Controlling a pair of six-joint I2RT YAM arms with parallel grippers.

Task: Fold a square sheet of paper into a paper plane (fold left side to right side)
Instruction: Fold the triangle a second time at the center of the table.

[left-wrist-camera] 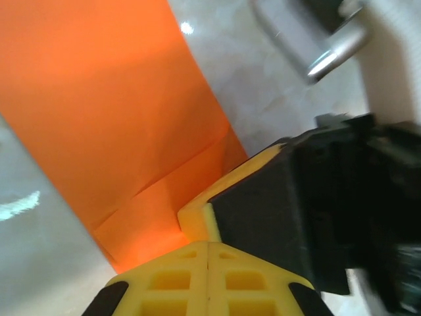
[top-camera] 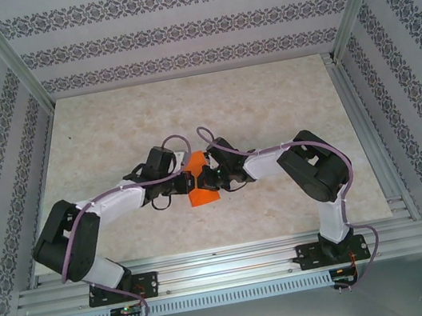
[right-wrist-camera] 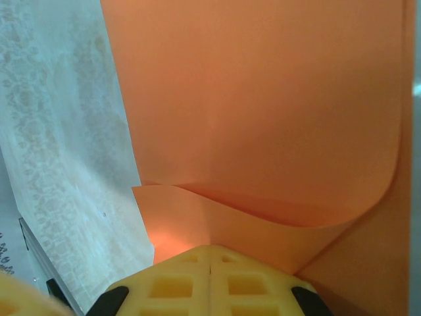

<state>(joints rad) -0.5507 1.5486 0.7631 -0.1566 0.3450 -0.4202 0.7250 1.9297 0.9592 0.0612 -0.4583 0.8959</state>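
Patterned wallpaper rings a pale marbled desk point(top-camera: 110, 134); no writing or brand is legible. At the desk's centre sits the square sheet of paper point(top-camera: 199, 188), part-folded. The left gripper point(left-wrist-camera: 208, 253) is closed above its edge. The right gripper point(right-wrist-camera: 210, 257) is closed, apparently pinching a curled flap. Pulling could tear it or skew the crease.

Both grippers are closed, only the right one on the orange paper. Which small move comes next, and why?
Probably press the orange paper flat along its bend: the left gripper is shut empty above it, the right gripper pinches it, and the right wrist view shows its fold bulging, not creased.
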